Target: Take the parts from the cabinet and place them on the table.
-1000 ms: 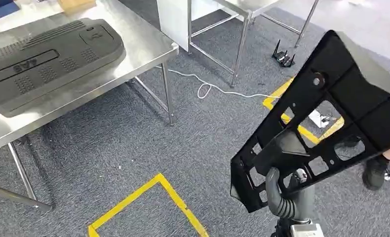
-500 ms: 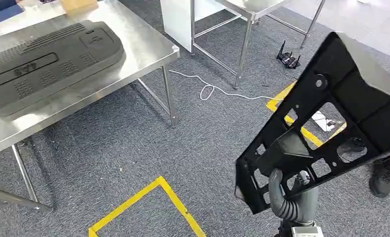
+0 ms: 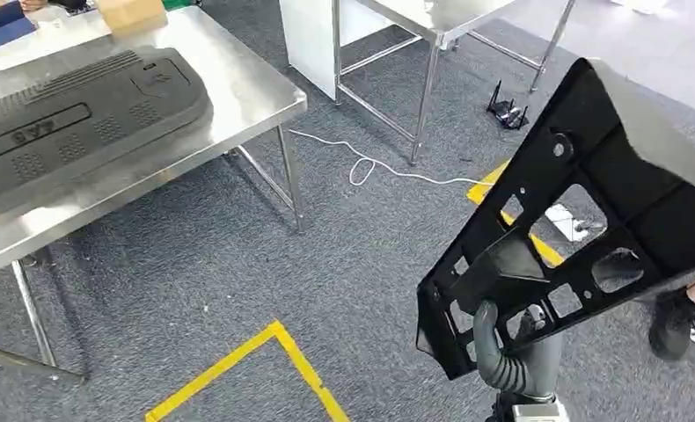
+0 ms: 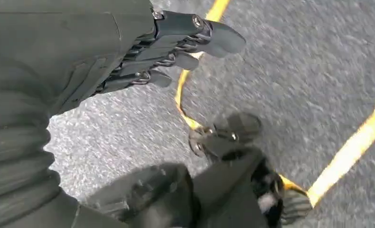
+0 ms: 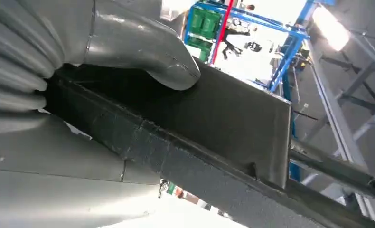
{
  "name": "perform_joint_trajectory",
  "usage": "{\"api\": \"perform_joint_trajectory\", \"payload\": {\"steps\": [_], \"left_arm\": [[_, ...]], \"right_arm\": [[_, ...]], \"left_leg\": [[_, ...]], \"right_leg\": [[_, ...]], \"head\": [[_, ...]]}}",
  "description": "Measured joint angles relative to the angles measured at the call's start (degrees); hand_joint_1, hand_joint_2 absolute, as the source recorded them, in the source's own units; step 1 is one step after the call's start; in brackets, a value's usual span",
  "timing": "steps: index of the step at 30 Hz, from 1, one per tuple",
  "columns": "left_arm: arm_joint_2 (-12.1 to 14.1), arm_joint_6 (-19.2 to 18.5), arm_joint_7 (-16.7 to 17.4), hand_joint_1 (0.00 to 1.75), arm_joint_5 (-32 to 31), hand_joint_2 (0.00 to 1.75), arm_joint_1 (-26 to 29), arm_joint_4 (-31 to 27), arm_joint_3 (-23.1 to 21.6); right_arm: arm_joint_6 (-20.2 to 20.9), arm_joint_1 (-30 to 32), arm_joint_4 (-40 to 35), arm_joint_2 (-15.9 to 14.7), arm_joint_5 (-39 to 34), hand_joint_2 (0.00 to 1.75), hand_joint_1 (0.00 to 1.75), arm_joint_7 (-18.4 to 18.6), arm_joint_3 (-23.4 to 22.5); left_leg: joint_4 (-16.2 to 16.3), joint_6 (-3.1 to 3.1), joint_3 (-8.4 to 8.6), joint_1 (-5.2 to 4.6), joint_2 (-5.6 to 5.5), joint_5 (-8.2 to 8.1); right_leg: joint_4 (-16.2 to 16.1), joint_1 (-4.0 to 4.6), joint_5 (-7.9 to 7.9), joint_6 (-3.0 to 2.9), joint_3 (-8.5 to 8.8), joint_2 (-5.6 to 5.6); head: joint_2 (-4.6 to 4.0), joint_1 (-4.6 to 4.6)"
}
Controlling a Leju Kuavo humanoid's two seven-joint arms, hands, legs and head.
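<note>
My right hand [image 3: 513, 352] grips a large black bracket-like part [image 3: 590, 211] with several cut-outs by its lower edge and holds it tilted over the carpet at the right. In the right wrist view the thumb [image 5: 143, 52] presses on the part's dark flat face [image 5: 233, 118]. The steel table [image 3: 238, 97] stands at the upper left, well apart from the held part. A dark grey ribbed cover [image 3: 71, 123] lies on it. My left hand [image 4: 143, 52] hangs over the floor, fingers stretched out and holding nothing.
A cardboard box [image 3: 131, 13] sits at the table's far edge. A second steel table [image 3: 423, 97] stands behind. A white cable [image 3: 370, 167] and a small black device [image 3: 506, 112] lie on the carpet. Yellow tape [image 3: 238, 360] marks the floor. A person's shoe [image 3: 674, 325] shows at right.
The camera has shifted a little, so the table now sits further left in the picture. The black part stays in my right hand at the same tilt.
</note>
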Motion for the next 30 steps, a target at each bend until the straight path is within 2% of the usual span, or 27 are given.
{"api": "perform_joint_trajectory", "payload": {"steps": [1,2,3,5,8,9,10,11,12,13,16,17,18,19,24,30], "left_arm": [[0.2,0.1,0.0,0.00,0.0,1.75,0.0,-0.1,0.0],[0.2,0.1,0.0,0.00,0.0,1.75,0.0,0.0,0.0],[0.3,0.1,0.0,0.00,0.0,1.75,0.1,0.0,0.0],[0.6,0.1,0.0,0.00,0.0,1.75,0.0,0.0,0.0],[0.7,0.1,0.0,0.00,0.0,1.75,0.0,0.0,0.0],[0.6,0.1,0.0,0.00,0.0,1.75,0.0,0.0,0.0],[0.6,0.1,0.0,0.00,0.0,1.75,0.0,0.0,0.0],[0.5,0.1,0.0,0.00,0.0,1.75,0.0,0.0,0.0],[0.4,0.1,0.0,0.00,0.0,1.75,0.0,0.0,0.0],[0.4,0.1,-0.1,0.00,0.0,1.75,0.0,0.0,0.0],[-0.1,0.0,-0.2,0.00,0.0,1.75,-0.1,0.0,0.0],[-0.1,0.0,-0.2,0.00,0.0,1.75,-0.1,0.0,0.0],[-0.3,0.0,-0.2,0.00,0.0,1.75,0.1,0.0,0.0],[-0.3,0.0,-0.2,0.00,0.0,1.75,0.2,0.0,0.0],[-0.2,0.0,-0.3,0.00,0.0,1.75,0.2,0.0,0.0],[-0.2,0.0,-0.3,0.00,0.0,1.75,0.1,0.0,0.0]], "right_arm": [[0.0,0.2,0.1,-0.2,0.1,1.75,1.75,0.1,0.0],[0.0,0.3,0.1,-0.2,0.1,1.75,1.75,0.1,0.0],[0.0,0.2,0.1,-0.1,0.1,1.75,1.75,0.1,0.0],[0.0,0.2,0.1,0.0,0.2,1.75,1.75,0.1,0.0],[0.0,0.2,0.2,-0.1,0.2,1.75,1.75,0.1,0.0],[0.0,0.3,0.2,-0.1,0.2,1.75,1.75,0.1,0.0],[0.0,0.2,0.2,-0.1,0.2,1.75,1.75,0.1,0.0],[-0.1,0.3,0.2,-0.1,0.2,1.75,1.75,0.1,0.0],[-0.1,0.3,0.2,-0.1,0.3,1.75,1.75,0.1,0.0],[-0.1,0.3,0.1,-0.1,0.4,1.75,1.75,0.1,0.0],[-0.3,0.3,0.1,-0.2,0.4,1.75,1.75,0.2,0.0],[-0.3,0.3,0.2,-0.3,0.4,1.75,1.75,0.2,0.0],[-0.3,0.3,0.2,-0.3,0.5,1.75,1.75,0.3,0.0],[-0.3,0.3,0.2,-0.3,0.5,1.75,1.75,0.3,0.0],[-0.4,0.4,0.2,-0.4,0.5,1.75,1.75,0.3,0.0],[-0.5,0.4,0.2,-0.4,0.5,1.75,1.75,0.4,0.3]], "left_leg": [[0.0,-0.01,0.24,-0.02,0.03,0.01],[0.0,-0.03,0.35,0.00,0.01,0.01],[-0.1,-0.03,0.58,0.00,-0.01,0.01],[-0.2,-0.03,1.37,0.04,0.01,0.01],[-0.2,-0.02,2.26,0.23,0.01,0.02],[-0.3,-0.06,2.51,0.25,0.00,0.11],[-0.3,0.22,2.71,0.21,-0.02,0.90],[-0.5,1.06,2.65,0.07,-0.01,3.22],[-0.5,0.98,2.58,0.20,0.11,2.20],[-1.0,0.62,2.86,0.24,0.43,1.66],[-3.5,-1.26,4.00,0.57,1.20,-0.99],[-3.3,-3.65,3.80,0.79,1.24,-0.83],[-3.1,-3.44,3.70,0.66,1.24,-1.05],[-2.9,-2.73,3.61,0.41,1.21,-0.91],[-1.8,-2.07,3.42,-0.08,1.24,-1.38],[-1.3,-1.56,3.34,-0.32,1.24,-1.68]], "right_leg": [[0.2,-0.55,-0.09,-1.24,-0.10,-0.05],[0.3,-0.79,-0.04,-1.17,-0.03,-0.16],[0.3,-0.90,0.01,-1.15,-0.17,-0.13],[0.3,-1.29,0.00,-1.16,-0.23,-0.11],[0.3,-1.67,0.10,-1.38,-0.43,-0.13],[0.3,-1.62,0.10,-1.39,-0.46,-0.12],[0.3,-1.45,0.09,-1.40,-0.46,-0.12],[0.3,-1.00,0.08,-1.50,-0.45,-0.12],[0.3,-0.42,0.21,-1.70,-0.43,-0.14],[0.4,-0.13,0.18,-2.00,-0.49,-0.14],[0.7,0.49,0.14,-2.11,-0.90,-0.41],[0.7,0.98,0.18,-2.11,-0.97,-0.64],[0.6,0.78,0.37,-2.42,-0.79,-0.81],[0.5,0.65,0.43,-2.44,-0.60,-0.86],[-0.2,0.17,0.89,-1.77,0.04,-0.87],[-0.5,-0.01,0.98,-1.63,0.39,-0.87]], "head": [[0.00,-0.52],[0.00,-1.11],[0.00,-0.94],[0.00,-1.48],[0.00,-1.72],[0.00,-1.86],[0.00,-1.94],[0.00,-2.18],[0.00,-2.23],[0.00,-2.22],[0.00,-2.36],[0.00,-2.16],[0.00,-1.96],[0.00,-2.01],[0.00,-1.99],[0.00,-1.98]]}}
